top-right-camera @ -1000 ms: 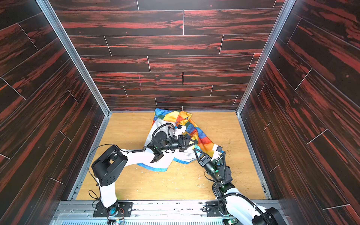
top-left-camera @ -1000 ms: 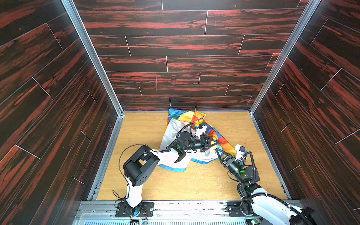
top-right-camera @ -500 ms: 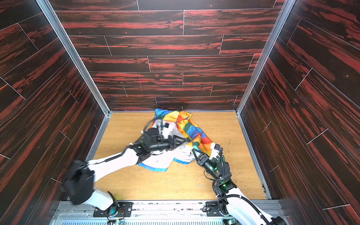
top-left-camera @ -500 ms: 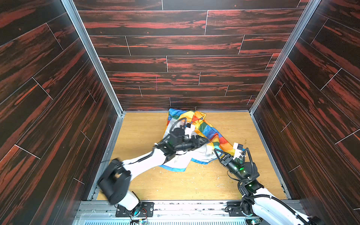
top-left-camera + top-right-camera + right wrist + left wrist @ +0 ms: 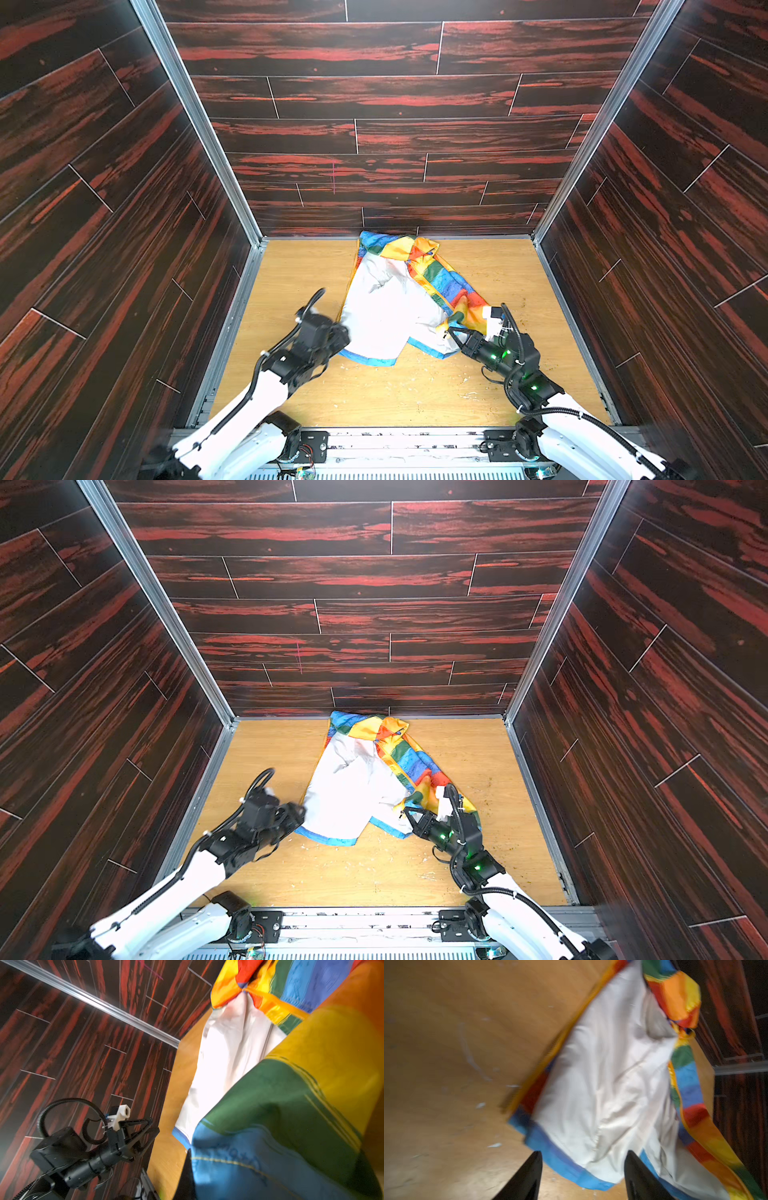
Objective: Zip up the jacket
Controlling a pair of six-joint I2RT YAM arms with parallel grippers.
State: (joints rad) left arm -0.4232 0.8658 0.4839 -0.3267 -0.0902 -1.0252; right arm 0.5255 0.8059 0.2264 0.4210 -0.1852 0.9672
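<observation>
Your left gripper (image 5: 583, 1152), jaws apart, faces the blue hem (image 5: 556, 1159) of the shiny rainbow jacket (image 5: 386, 316); your right gripper (image 5: 451, 332) clamps its corner.

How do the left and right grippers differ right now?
The left gripper has open jaws; the right gripper has them shut. The left holds nothing, beside the jacket; the right pinches its near hem. Both are black and sit low at the jacket's near end.
</observation>
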